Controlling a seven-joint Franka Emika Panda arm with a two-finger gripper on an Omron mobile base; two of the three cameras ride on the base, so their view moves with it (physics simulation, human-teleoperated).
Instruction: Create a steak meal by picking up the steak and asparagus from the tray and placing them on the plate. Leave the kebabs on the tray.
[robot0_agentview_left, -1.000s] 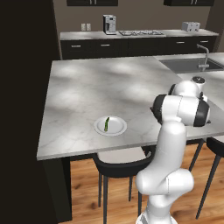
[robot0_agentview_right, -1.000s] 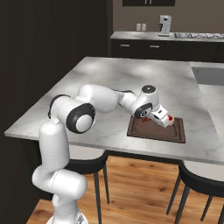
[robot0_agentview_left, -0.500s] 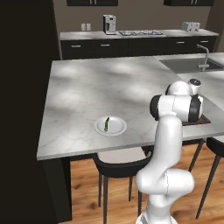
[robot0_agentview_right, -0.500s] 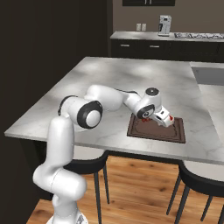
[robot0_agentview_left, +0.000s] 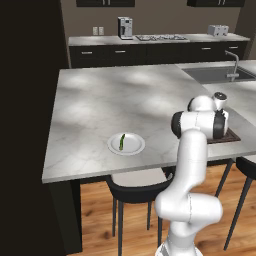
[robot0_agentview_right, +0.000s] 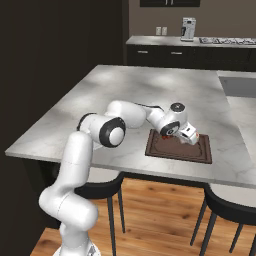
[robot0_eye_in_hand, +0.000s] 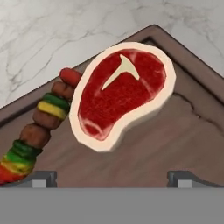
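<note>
Above the tray (robot0_agentview_right: 202, 154), the gripper (robot0_eye_in_hand: 112, 177) hangs wide open and empty over the steak (robot0_eye_in_hand: 122, 92); asparagus (robot0_agentview_left: 121, 141) lies on the plate (robot0_agentview_left: 135, 149)

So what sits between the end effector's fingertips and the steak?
Nothing but bare tray floor; in the hand view, the steak lies just ahead of the open end effector.

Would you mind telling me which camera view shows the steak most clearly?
The hand view: the steak lies close and unobstructed on the tray, beside a kebab, its fat rim plain. In the right base view only a red sliver peeks past the gripper. In the left base view the arm covers that spot.
</note>
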